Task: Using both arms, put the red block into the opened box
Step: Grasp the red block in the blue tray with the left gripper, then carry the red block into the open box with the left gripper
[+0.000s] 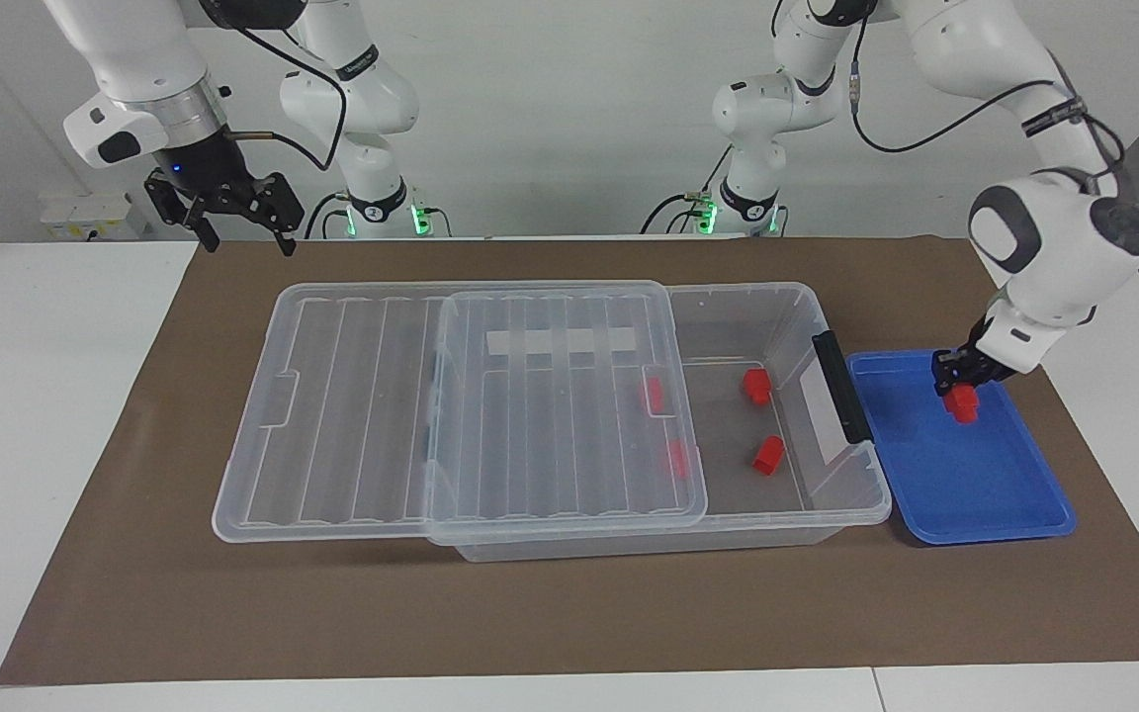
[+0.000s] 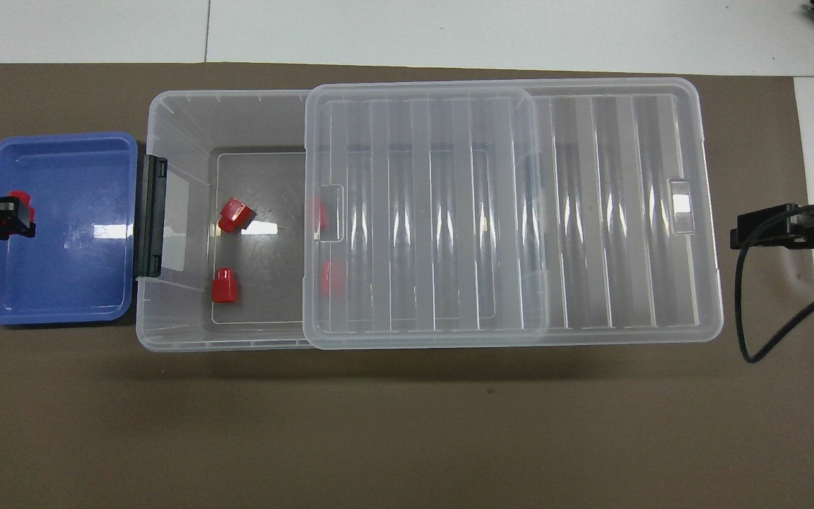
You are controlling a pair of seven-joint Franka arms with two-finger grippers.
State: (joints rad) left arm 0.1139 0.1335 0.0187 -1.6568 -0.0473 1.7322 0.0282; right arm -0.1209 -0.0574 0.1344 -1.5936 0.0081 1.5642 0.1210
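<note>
My left gripper [image 1: 960,389] is shut on a red block [image 1: 965,404], held high above the blue tray [image 1: 985,485]. In the overhead view this gripper [image 2: 1,218] and its red block [image 2: 20,196] sit over the tray's [image 2: 61,283] outer end. The clear box [image 1: 777,293] lies mid-table, its ribbed lid [image 1: 490,415] slid toward the right arm's end, leaving the end beside the tray uncovered. Two red blocks [image 1: 755,386] [image 1: 767,455] lie in the uncovered part; two more [image 1: 654,394] [image 1: 676,460] show through the lid. My right gripper [image 1: 241,229] hangs open and empty, high over the brown mat.
A black bar handle [image 1: 834,386] sits on the box end beside the tray. The brown mat [image 1: 530,613] covers the table under everything. A black cable [image 2: 760,311] trails from the right gripper [image 2: 767,233] past the lid's end.
</note>
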